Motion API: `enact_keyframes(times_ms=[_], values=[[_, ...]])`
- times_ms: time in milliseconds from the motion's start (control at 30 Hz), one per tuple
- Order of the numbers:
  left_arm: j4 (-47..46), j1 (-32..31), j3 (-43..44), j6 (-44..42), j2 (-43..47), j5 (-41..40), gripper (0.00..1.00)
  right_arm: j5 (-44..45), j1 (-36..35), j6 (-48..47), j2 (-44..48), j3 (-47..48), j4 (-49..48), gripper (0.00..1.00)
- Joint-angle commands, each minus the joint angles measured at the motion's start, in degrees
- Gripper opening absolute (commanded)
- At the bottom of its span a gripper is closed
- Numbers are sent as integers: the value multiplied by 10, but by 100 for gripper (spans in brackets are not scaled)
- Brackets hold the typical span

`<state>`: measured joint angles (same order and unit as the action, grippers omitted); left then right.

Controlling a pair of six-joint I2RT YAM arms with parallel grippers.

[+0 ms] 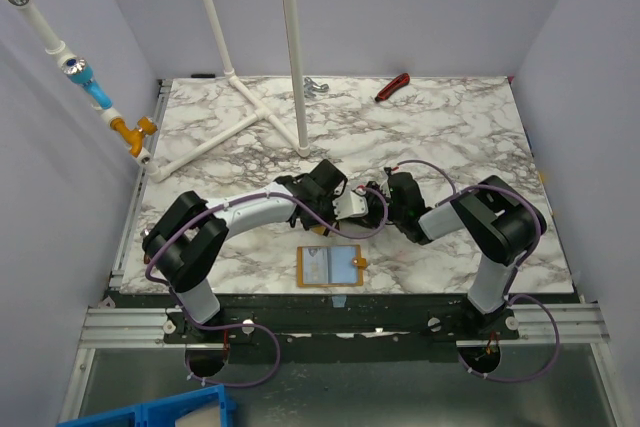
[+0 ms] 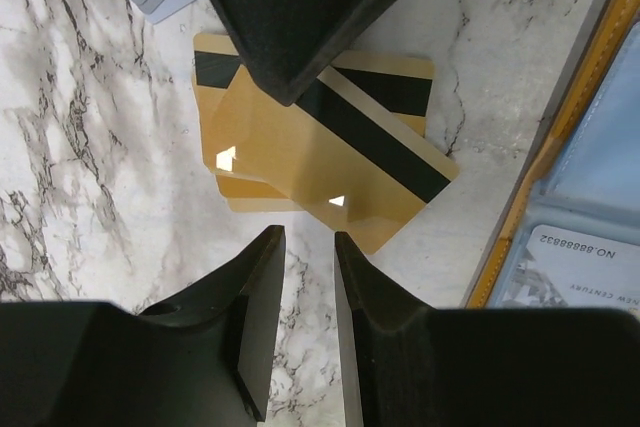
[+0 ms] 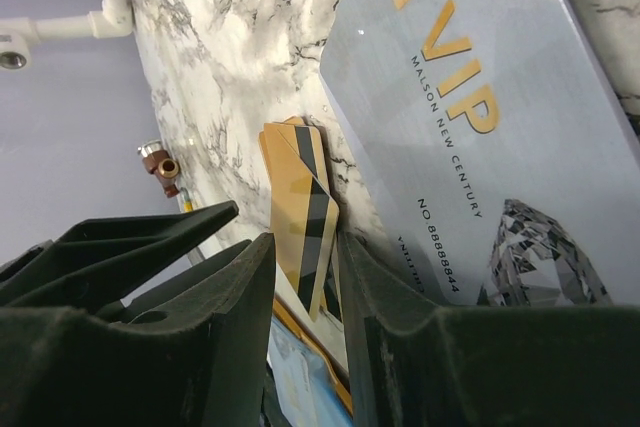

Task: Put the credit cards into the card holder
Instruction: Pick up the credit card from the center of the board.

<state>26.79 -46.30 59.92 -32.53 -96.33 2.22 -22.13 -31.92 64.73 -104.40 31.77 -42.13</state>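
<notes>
Two gold cards (image 2: 330,162) with dark stripes lie overlapped and skewed on the marble tabletop (image 1: 450,137), the upper one turned across the lower. A grey card (image 3: 470,117) printed "VIP" lies flat beside them; in the right wrist view its edge runs along the gold pair, and a corner of it shows at the top left of the left wrist view. The card holder (image 1: 331,267) lies open on the tabletop near the front edge, tan-rimmed with pale blue pockets — one pocket already shows a card with a printed number (image 2: 575,252). It sits just beside the gold cards.

The left gripper (image 2: 308,247) hovers over the near edge of the gold pair, jaws a narrow gap apart and nothing between them. The right gripper (image 3: 305,277) faces it from the other side, jaws also slightly parted with the gold cards seen through the gap; whether the tips touch a card I cannot tell. From above, both arms bend inward and meet at mid-table, just behind the holder.

Further back stand a white pipe frame (image 1: 250,97) and a red-handled tool (image 1: 392,87) — well apart from the cards.
</notes>
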Motion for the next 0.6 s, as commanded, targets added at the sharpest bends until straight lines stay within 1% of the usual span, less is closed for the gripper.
enact_keyframes(times_ms=[0, 133, 267, 367, 400, 567], values=[[5, -11, -14, 3, -7, 12, 29, 19, -4, -7, -26, -2, 34, 36], [-2, -15, -27, 1, -9, 7, 29, 19, -4, -6, -24, -4, 34, 36], [-22, -22, -47, -8, -16, -17, 29, 21, -4, -6, -18, -5, 35, 36], [-31, -22, -52, -11, -22, -17, 29, 23, -4, -6, -11, -6, 40, 36], [-31, -22, -52, -11, -25, -33, 29, 25, -4, -6, -8, -7, 41, 36], [-31, -24, -53, -14, -24, -31, 28, 30, -4, -11, 8, -5, 51, 36]])
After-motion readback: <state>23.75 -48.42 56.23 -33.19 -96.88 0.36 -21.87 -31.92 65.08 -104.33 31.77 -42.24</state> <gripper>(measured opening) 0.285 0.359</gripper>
